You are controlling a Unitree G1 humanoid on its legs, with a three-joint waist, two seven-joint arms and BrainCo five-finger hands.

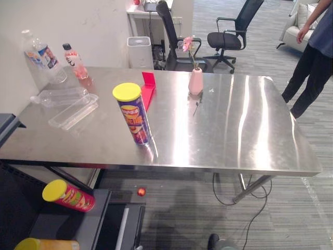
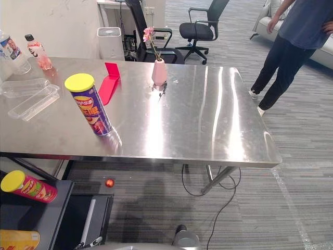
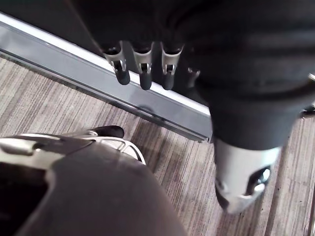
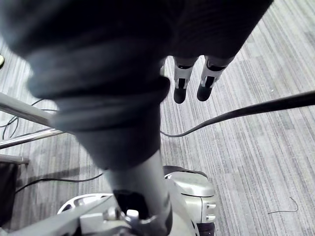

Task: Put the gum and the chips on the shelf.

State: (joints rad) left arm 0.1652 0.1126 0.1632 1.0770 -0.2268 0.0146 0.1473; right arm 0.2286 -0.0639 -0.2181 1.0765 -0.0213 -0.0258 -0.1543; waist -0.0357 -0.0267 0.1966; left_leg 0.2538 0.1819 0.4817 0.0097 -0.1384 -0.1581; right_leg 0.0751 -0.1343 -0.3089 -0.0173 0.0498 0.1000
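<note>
Both hands idle, low beside the body. Left hand (image 3: 144, 73) hangs with fingers straight over the floor and holds nothing. Right hand (image 4: 180, 87) likewise, fingers relaxed and empty.

Chips can (image 1: 133, 114), purple with a yellow lid, stands upright on the counter (image 1: 234, 130), toward the near edge. Just behind it lies a red flat pack (image 1: 148, 89), possibly the gum; cannot tell. The shelf (image 1: 99, 213) sits low at the robot's left, below counter level. It carries a red can (image 1: 68, 196) standing upright and an orange can (image 1: 47, 245) at the frame edge.

Risks, as judged:
- The can is tall and narrow. A finger brushing it high up could topple it and let it roll off the near edge.
- Reaching past it for the red pack could knock the can, or clip the pink vase (image 1: 195, 81) nearby.
- The red can stands loose on the shelf — a bump while placing could tip it over.
- A small red ball (image 1: 141, 191) on the floor is a footing hazard.

Containers: the vase holds one pink flower. The clear trays (image 1: 73, 110) look empty. Of the two bottles (image 1: 44, 57), the smaller is pinkish — fill levels unclear.
</note>
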